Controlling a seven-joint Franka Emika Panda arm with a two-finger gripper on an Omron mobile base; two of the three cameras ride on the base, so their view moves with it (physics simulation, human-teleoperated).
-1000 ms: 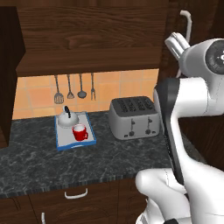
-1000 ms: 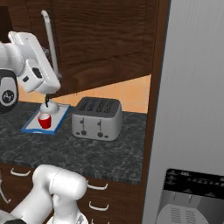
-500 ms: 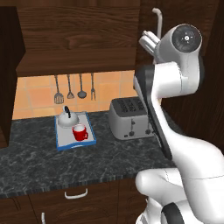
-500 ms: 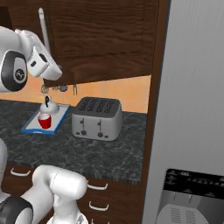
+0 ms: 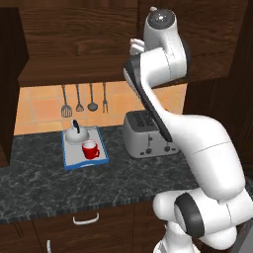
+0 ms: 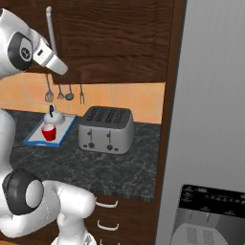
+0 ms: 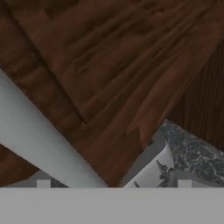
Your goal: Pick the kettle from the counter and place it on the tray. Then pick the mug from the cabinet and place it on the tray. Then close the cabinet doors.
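A: Why up against the cabinet door (image 7: 122, 65)?
B: To push it shut; fingers apart, gripping nothing.
A: And kettle (image 5: 76, 134), mug (image 5: 90, 149)?
B: Already on the tray (image 5: 74, 160), on the counter (image 5: 59, 185).

Mug (image 5: 89, 149) bright red, pale inside. Kettle (image 5: 76, 134) white/silver w/ black handle. Tray (image 5: 74, 157) lt grey, blue rim. Table (image 5: 59, 185) dk grey-black, marbled. Cabinet doors (image 6: 115, 38) dk brown wood grain, silver bar handle (image 6: 49, 28). Toaster (image 6: 105, 129) silver. Wall tiles (image 5: 39, 106) orange-peach.
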